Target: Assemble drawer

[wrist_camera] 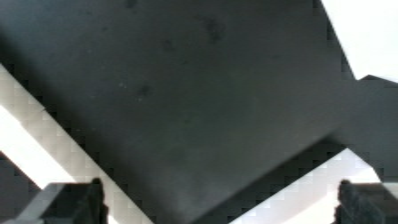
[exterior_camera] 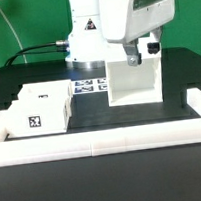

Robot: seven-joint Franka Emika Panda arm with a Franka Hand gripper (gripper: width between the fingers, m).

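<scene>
The drawer's tall white housing [exterior_camera: 135,83] stands upright on the black table at the exterior view's right of centre. Two white trays with square tags [exterior_camera: 41,109] sit together at the exterior view's left. My gripper [exterior_camera: 142,52] hangs in front of the housing's top edge. In the wrist view its dark fingers [wrist_camera: 71,205] stand far apart with nothing between them, so the gripper [wrist_camera: 217,205] is open and empty. Below it lies a dark surface flanked by slanting white bands [wrist_camera: 45,140]; I cannot tell which part they belong to.
The marker board [exterior_camera: 87,87] lies flat behind the trays, beside the housing. A low white rim [exterior_camera: 103,140] edges the table's front and sides. The arm's white base [exterior_camera: 82,35] stands at the back.
</scene>
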